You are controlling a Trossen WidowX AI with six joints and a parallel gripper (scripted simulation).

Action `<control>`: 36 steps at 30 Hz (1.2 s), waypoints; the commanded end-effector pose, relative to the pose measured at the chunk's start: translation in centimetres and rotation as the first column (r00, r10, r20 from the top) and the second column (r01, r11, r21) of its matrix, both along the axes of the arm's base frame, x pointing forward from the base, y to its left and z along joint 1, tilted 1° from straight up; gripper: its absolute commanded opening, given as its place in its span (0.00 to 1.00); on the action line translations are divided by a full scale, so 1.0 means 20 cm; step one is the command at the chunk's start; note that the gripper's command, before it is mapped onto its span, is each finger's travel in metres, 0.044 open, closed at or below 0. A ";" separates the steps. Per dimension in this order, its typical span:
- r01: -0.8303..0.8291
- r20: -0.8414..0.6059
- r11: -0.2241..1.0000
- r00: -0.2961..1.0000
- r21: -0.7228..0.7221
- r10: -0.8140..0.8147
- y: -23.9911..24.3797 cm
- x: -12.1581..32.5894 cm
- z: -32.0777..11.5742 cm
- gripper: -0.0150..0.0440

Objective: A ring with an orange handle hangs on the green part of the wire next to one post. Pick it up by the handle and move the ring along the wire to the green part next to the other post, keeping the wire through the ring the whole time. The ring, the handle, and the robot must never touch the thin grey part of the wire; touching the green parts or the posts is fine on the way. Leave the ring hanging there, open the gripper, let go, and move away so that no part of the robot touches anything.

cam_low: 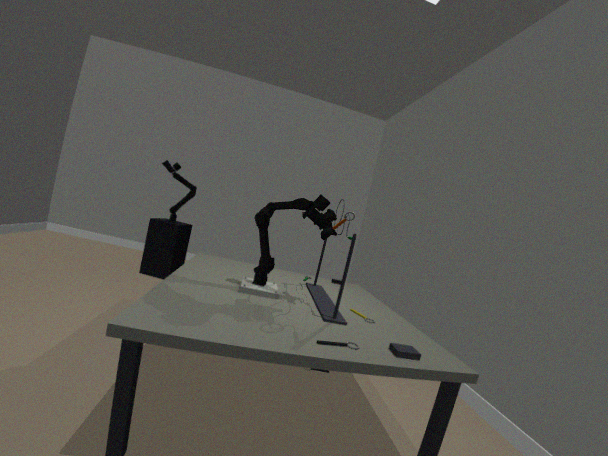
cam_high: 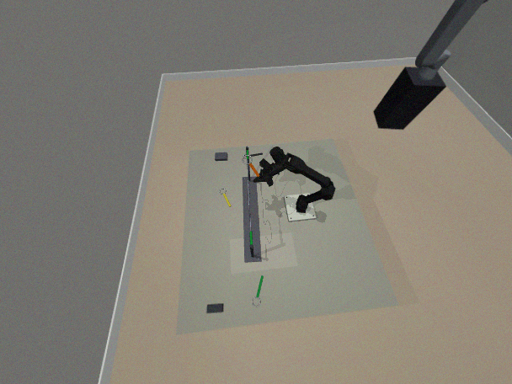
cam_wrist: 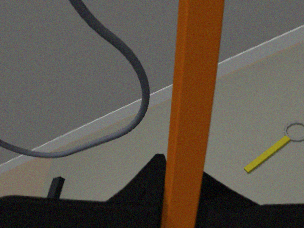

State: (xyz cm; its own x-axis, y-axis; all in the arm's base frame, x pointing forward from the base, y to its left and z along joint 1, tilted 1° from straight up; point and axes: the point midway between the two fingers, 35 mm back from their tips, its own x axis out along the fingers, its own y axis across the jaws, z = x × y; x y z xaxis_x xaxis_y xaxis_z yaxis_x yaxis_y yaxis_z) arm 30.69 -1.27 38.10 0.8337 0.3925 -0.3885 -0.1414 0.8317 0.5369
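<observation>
My gripper (cam_high: 258,178) (cam_low: 332,232) (cam_wrist: 166,162) is shut on the orange handle (cam_high: 254,169) (cam_low: 340,223) (cam_wrist: 196,100), which slants up to the ring in the exterior view. The ring (cam_low: 354,216) is above the near post (cam_low: 345,272), beside a rising stretch of grey wire; whether it touches the wire is too small to tell. The ring is out of the wrist view. The curved grey wire (cam_wrist: 145,95) passes left of the handle there. One green part (cam_high: 248,152) (cam_low: 351,238) is by this post; the other green part (cam_high: 251,237) is by the far post (cam_high: 252,251) (cam_low: 320,262).
The posts stand on a dark base strip (cam_high: 247,210) (cam_low: 322,301). A yellow-handled ring tool (cam_high: 226,200) (cam_low: 359,314) (cam_wrist: 267,155), a green-handled one (cam_high: 259,286), a black-handled one (cam_low: 332,343) and dark blocks (cam_high: 221,157) (cam_high: 215,308) lie on the table.
</observation>
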 end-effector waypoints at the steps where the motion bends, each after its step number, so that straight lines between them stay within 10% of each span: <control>1: 0.005 0.015 0.996 1.000 -0.087 -0.003 -0.02 0.00 -0.01 0.00; 36: 0.086 0.127 0.626 0.992 -0.775 0.021 -0.29 0.04 -0.03 0.00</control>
State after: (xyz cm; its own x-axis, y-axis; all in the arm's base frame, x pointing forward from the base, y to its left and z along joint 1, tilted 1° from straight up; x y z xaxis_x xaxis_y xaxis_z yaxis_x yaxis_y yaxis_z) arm 31.46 -6.59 37.43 0.8938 -0.0078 -0.4483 -0.1264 0.9550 -0.2685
